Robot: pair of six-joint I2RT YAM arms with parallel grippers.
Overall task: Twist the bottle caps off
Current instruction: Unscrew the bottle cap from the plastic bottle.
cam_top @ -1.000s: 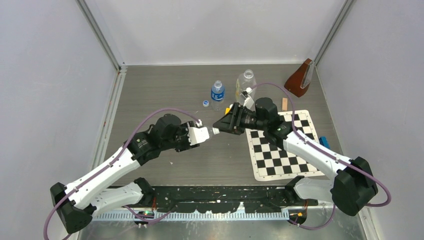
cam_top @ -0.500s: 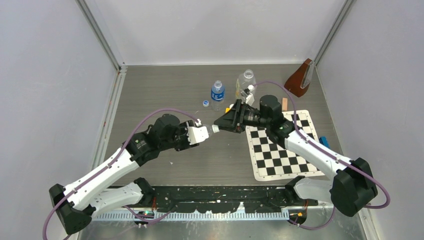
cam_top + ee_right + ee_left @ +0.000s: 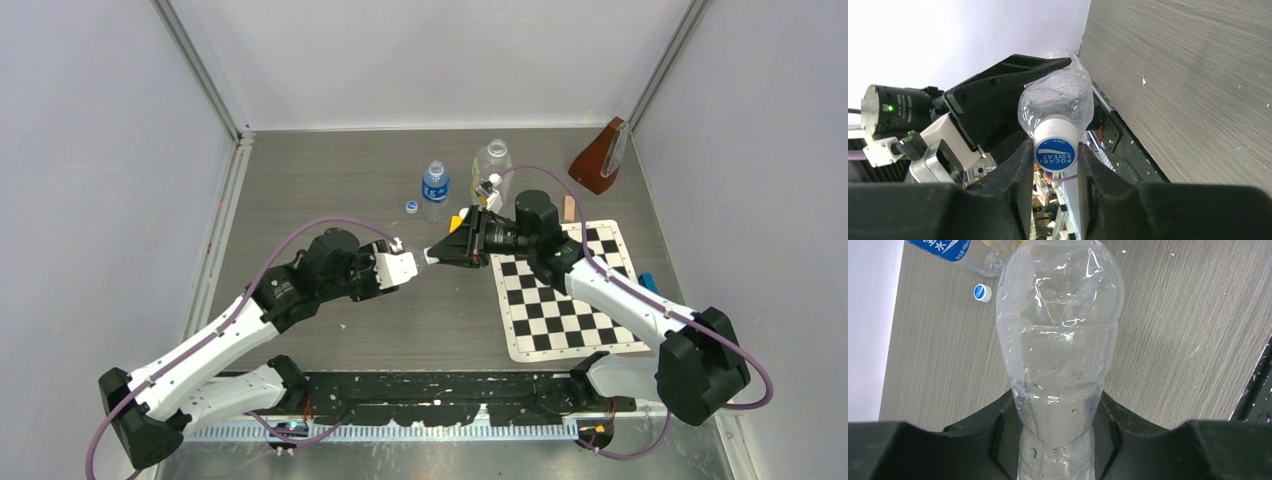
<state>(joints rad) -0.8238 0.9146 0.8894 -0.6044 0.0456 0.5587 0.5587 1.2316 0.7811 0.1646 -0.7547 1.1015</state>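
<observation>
**Bottle held level between two grippers, cap end toward the right arm**

The slim clear bottle (image 3: 1060,340) is up off the table (image 3: 330,180), over its middle, just left of the chessboard (image 3: 570,300). Its long axis lies close to level and runs left to right, in line with both wrists. The rounded shoulder and the cap (image 3: 1056,150) point at the right arm, and the rest runs back between the left fingers. The plastic is dented and beaded with droplets inside.

The left gripper (image 3: 405,266) is clamped on the bottle's narrower part, a dark finger pressed against each side. The right gripper (image 3: 437,254) is closed down on the cap, its two fingers touching the white rim on either side. The cap's blue printed top faces straight into the right wrist camera.

The left arm rises from its base at the near left and slants up toward the centre, elbow bent, wrist aimed right. The right arm comes from the near right across the chessboard and its wrist is turned to aim left. The two grippers meet nose to nose.

Further back, a blue-labelled bottle (image 3: 434,186) and a wide bottle (image 3: 491,165) stand upright. A loose cap (image 3: 411,207) lies on the table just left of the blue-labelled one.
</observation>
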